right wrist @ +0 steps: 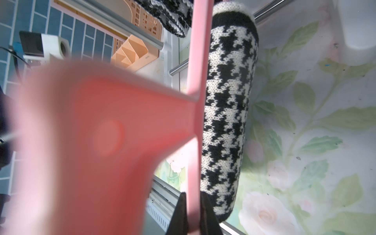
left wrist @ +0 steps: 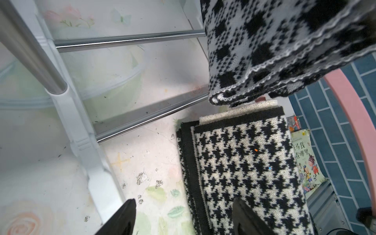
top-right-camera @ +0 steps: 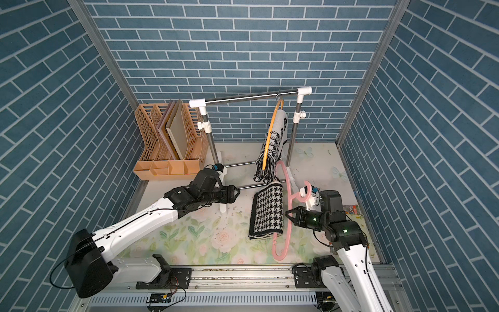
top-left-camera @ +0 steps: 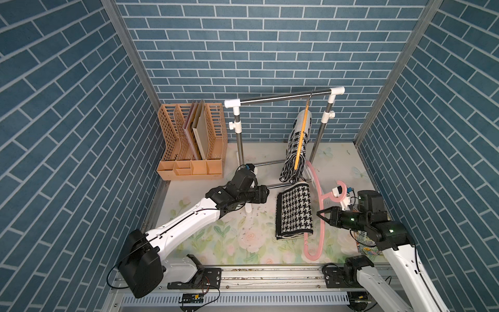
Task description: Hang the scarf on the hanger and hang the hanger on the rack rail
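The black-and-white houndstooth scarf point(top-left-camera: 294, 213) point(top-right-camera: 267, 213) point(left wrist: 244, 162) point(right wrist: 227, 101) is folded and seems to drape over the long bar of the pink hanger point(top-left-camera: 314, 177) point(top-right-camera: 286, 179) point(right wrist: 195, 101) point(left wrist: 350, 105). My right gripper point(top-left-camera: 320, 213) point(top-right-camera: 287, 213) point(right wrist: 194, 205) is shut on that hanger at the scarf's right edge. To the scarf's left, my left gripper point(top-left-camera: 267, 193) point(top-right-camera: 239, 193) point(left wrist: 184, 205) stands open beside the rack's lower bar. It holds nothing, and in the left wrist view one finger shows over the scarf's edge.
A metal clothes rack point(top-left-camera: 283, 97) stands at the back. On it hangs a yellow hanger with another patterned scarf point(top-left-camera: 297, 146), just above the pink hanger's far end. An orange file organiser point(top-left-camera: 189, 143) fills the back left corner. A picture book point(left wrist: 305, 158) lies by the right wall.
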`<act>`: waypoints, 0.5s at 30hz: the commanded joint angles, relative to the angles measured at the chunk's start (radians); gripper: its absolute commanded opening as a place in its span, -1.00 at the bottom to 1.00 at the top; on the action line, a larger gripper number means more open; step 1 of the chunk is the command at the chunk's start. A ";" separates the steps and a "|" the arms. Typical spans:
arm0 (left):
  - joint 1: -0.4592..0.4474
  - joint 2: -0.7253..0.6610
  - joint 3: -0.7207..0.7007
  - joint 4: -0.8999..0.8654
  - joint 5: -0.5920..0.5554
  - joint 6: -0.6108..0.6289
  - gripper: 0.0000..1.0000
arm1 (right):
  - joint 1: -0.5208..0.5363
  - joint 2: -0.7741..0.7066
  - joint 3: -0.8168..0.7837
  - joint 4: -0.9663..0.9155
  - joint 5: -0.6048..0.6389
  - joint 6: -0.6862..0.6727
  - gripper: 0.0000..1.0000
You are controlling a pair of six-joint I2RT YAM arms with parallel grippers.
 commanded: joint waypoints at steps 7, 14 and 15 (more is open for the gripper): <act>0.007 -0.044 0.007 -0.067 -0.019 -0.057 0.56 | 0.021 -0.013 0.189 -0.417 0.093 -0.148 -1.00; 0.006 -0.097 -0.031 -0.075 -0.025 -0.076 0.56 | 0.034 -0.075 0.211 -0.460 0.059 -0.088 -1.00; 0.006 -0.105 -0.035 -0.079 -0.029 -0.078 0.56 | 0.036 -0.080 0.216 -0.460 0.059 -0.087 -1.00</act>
